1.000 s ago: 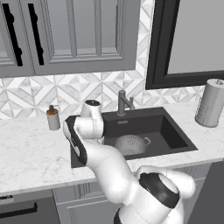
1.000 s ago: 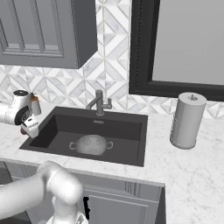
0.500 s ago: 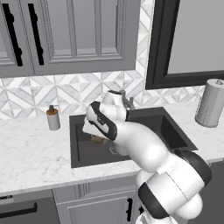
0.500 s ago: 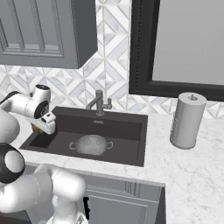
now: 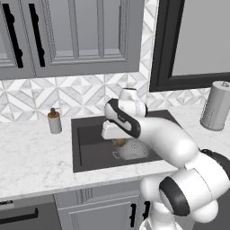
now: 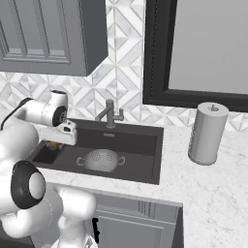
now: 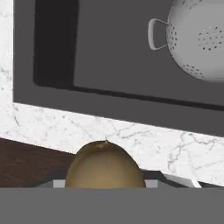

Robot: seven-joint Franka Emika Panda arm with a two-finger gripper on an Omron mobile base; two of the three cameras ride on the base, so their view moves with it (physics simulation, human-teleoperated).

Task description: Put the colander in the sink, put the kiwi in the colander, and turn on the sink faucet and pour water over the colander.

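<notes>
Kiwi (image 7: 105, 165) pinched in claw (image 6: 54, 145) | arm bent over sink (image 6: 140, 140) | colander (image 6: 101, 159) in basin

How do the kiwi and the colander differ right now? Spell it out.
The kiwi is brown and solid-skinned; the colander is grey metal dotted with holes.
The kiwi is far smaller than the colander, an oval fruit against a wide round bowl with loop handles.
The kiwi is carried at the gripper above the sink; the colander sits on the sink floor.
Both are rounded.
</notes>
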